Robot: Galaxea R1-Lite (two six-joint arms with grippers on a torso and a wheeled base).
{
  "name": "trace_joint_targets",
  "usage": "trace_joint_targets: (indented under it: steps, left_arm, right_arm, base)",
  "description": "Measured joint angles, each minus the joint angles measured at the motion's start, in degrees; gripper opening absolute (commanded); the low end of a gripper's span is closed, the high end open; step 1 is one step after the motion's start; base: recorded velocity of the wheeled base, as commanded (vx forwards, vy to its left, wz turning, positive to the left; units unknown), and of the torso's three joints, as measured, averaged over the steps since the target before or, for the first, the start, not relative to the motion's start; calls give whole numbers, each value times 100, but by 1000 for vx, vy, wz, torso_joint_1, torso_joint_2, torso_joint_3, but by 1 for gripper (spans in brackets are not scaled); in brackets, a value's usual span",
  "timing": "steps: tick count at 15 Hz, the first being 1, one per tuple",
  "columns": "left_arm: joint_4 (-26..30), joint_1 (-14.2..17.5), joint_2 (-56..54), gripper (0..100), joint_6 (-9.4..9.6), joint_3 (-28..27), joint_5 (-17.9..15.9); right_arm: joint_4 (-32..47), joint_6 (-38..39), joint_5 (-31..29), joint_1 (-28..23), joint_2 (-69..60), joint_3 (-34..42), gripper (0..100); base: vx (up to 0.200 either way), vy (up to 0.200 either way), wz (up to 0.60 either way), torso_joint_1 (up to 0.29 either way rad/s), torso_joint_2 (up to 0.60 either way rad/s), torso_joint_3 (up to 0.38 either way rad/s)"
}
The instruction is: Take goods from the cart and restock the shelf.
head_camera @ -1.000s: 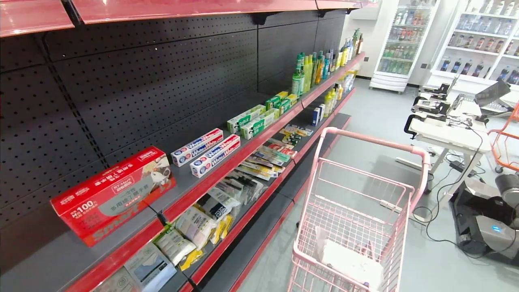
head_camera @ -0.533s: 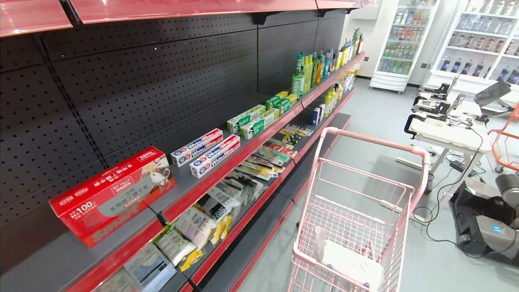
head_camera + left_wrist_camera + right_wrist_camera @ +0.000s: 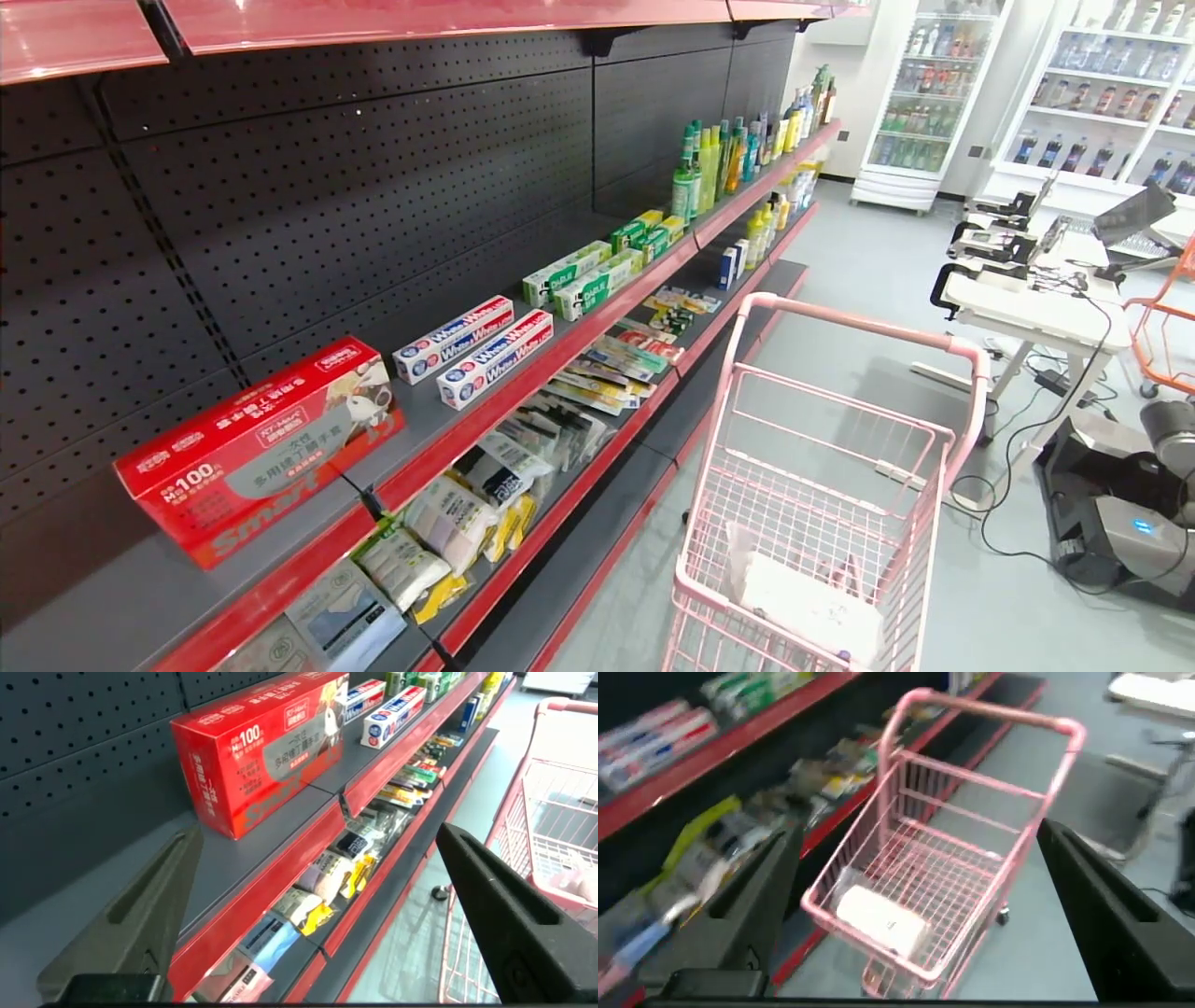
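Note:
A pink cart (image 3: 831,467) stands in the aisle beside the shelf, with a white package (image 3: 808,607) lying on its floor. On the grey middle shelf (image 3: 140,597) a red box (image 3: 257,448) lies lengthwise. My left gripper (image 3: 318,924) hovers open in front of the shelf edge, a little short of the red box (image 3: 262,751), with nothing between its fingers. My right gripper (image 3: 924,915) is held open short of the cart (image 3: 971,840), pointing nearly level toward it, also holding nothing.
Toothpaste boxes (image 3: 476,350) and green boxes (image 3: 583,275) line the same shelf farther along, then bottles (image 3: 709,168). Bagged goods (image 3: 448,518) fill the lower shelf. To the right stand a white desk (image 3: 1036,313), floor cables and a dark machine (image 3: 1111,513).
The red box has not moved on the shelf. Nothing else has visibly moved.

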Motion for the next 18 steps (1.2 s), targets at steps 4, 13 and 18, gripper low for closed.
trace_joint_targets:
  steps: [4,13,18]
  left_arm:
    - [0,0,0,100,0,0,1]
    - [0,0,0,100,0,0,4]
    - [0,0,0,100,-2,0,4]
  right_arm:
    - [-63,-667,747,912,2370,-523,100]
    - [-1029,-3438,873,1492,5948,-573,100]
    - [-1476,-3500,243,1846,6627,-584,100]
  base:
    - [0,0,0,0,0,0]
    - [0,0,0,0,0,0]
    - [0,0,0,-49,108,54]
